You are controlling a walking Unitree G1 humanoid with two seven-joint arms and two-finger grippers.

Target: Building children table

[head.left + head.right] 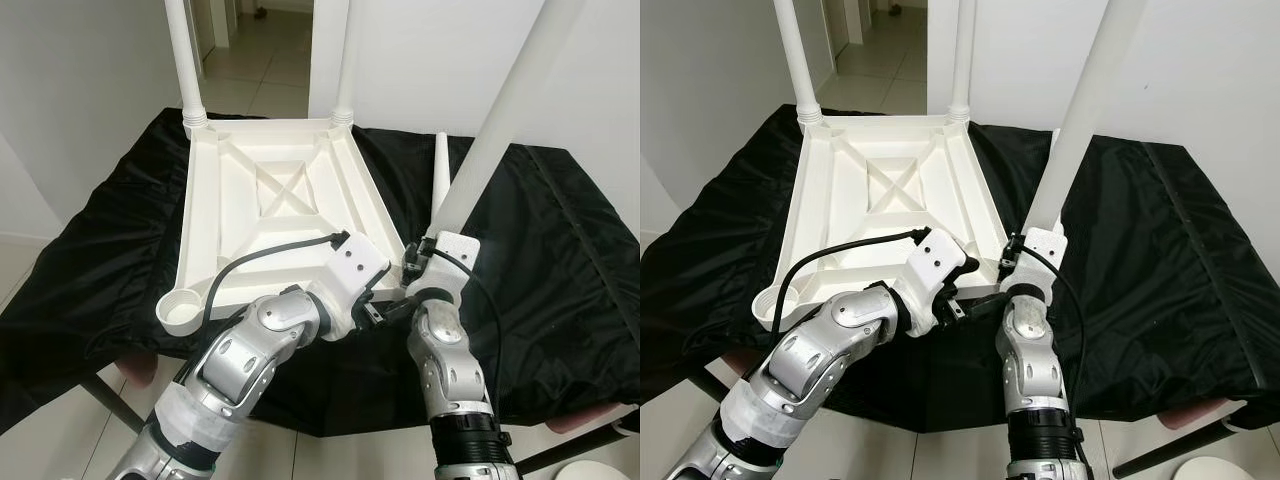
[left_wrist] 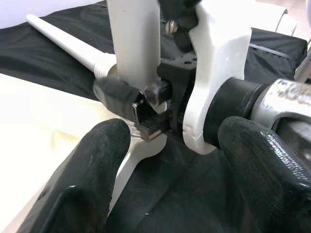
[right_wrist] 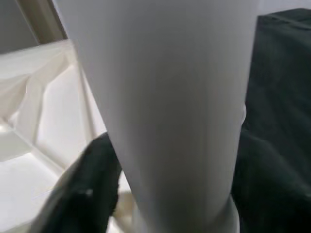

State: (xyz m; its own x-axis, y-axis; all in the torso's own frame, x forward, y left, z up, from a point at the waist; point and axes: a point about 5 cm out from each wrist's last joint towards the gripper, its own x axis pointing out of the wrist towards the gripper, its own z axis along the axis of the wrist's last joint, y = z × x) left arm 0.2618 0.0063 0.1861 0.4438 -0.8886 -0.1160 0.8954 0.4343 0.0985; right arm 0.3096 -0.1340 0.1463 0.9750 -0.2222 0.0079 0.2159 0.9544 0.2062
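While clamping leg (image 1: 490, 140), R tool (image 2: 141, 104) touches tabletop (image 1: 280, 200).

White walls (image 1: 70, 110) fill upper left & upper right of frame. Betw. them, top centre, an open doorway w/ pale tiled floor (image 1: 265, 60) running back, lit evenly. Black cloth (image 1: 560, 260) covers the work surface across the middle, creased, drooping at lower left. Dark metal frame bars (image 1: 105, 400) poke out under cloth, lower left & lower right. Light floor tiles (image 1: 30, 440) at bottom corners. White round object (image 1: 600, 472), bottom right edge, unclear.
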